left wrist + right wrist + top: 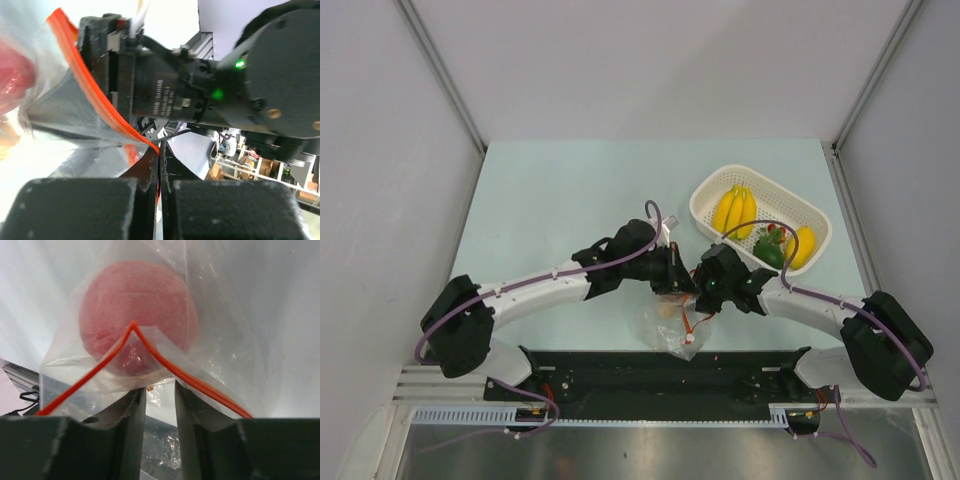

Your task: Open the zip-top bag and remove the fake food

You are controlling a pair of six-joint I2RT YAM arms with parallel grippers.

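The clear zip-top bag hangs between the two grippers above the table's near edge. My left gripper is shut on the bag's red zip strip, which runs down into the closed jaws. My right gripper faces it, jaws apart, with the bag's film and zip strip draped just past its fingertips. A round red piece of fake food sits inside the bag, and a tan piece shows through the plastic.
A white perforated basket at the right holds a banana bunch, a green vegetable, a yellow fruit and a small red piece. The right arm's black wrist is close in front of the left camera.
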